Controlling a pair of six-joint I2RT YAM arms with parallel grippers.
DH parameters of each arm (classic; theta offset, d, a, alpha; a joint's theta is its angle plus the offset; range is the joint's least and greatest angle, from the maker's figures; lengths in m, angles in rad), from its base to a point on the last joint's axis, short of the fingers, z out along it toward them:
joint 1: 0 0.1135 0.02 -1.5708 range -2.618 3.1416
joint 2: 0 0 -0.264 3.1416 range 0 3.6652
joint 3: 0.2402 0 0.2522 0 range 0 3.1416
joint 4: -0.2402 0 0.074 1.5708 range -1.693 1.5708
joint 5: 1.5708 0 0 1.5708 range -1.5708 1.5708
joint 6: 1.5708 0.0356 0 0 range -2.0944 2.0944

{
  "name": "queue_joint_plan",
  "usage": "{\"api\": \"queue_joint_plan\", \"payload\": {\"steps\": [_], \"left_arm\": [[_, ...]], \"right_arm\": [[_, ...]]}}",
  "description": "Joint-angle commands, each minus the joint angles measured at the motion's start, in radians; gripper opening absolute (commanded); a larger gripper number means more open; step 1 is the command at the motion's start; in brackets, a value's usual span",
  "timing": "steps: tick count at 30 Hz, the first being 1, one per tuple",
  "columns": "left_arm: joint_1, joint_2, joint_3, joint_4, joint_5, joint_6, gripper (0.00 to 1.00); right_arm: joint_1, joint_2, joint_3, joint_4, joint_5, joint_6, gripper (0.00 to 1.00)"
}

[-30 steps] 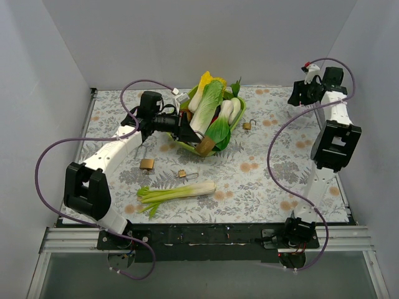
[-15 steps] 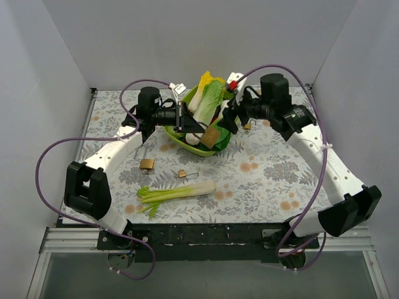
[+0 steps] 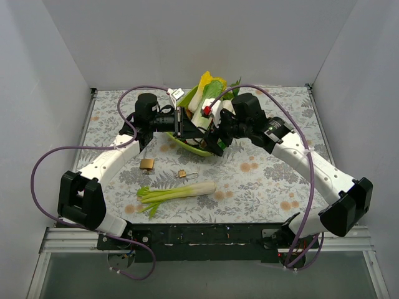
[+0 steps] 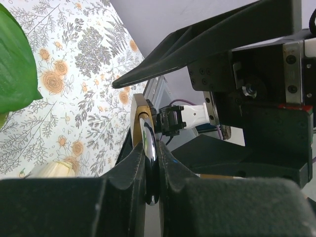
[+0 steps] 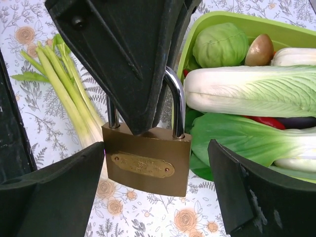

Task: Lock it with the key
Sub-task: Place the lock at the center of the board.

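The padlock [image 5: 146, 165] is seen to have a brass body with a dull, brushed finish, while its shackle [image 5: 178, 98] is of bright polished steel. The left gripper [image 4: 152, 153] is moulded in matt black plastic, faintly grained. The table cover [image 5: 148, 222] is printed with flowers and looks matt; cloth or paper cannot be told apart. The bowl [image 5: 232, 20] is of smooth green plastic, and the vegetables [image 5: 256, 91] in it are given a waxy, slightly glossy skin.

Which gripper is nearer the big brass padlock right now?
Left. The left gripper pinches the padlock by its shackle; the right gripper is open, its fingers flanking the brass body.
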Motion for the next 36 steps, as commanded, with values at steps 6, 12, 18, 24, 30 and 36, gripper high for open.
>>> {"api": "queue_joint_plan", "payload": {"steps": [6, 12, 18, 24, 30, 36], "left_arm": [[-0.005, -0.075, -0.01, 0.142, 0.053, -0.09, 0.0], [-0.005, -0.071, -0.031, 0.197, 0.067, -0.127, 0.0], [-0.005, -0.068, -0.03, 0.203, 0.066, -0.13, 0.0], [-0.004, -0.063, -0.022, 0.179, 0.067, -0.107, 0.24], [0.039, -0.065, -0.018, 0.154, 0.056, -0.091, 0.64], [0.12, -0.068, 0.025, 0.079, 0.046, -0.013, 0.94]], "right_arm": [[0.079, 0.022, 0.032, 0.021, 0.09, -0.04, 0.93], [0.079, 0.011, 0.009, 0.029, 0.114, -0.037, 0.84], [0.079, -0.001, -0.014, 0.024, 0.134, -0.046, 0.64], [0.06, -0.022, -0.03, 0.024, 0.144, -0.034, 0.2], [-0.044, -0.024, -0.02, -0.025, 0.075, 0.012, 0.01], [-0.31, 0.014, 0.012, -0.088, -0.014, 0.039, 0.01]]}}
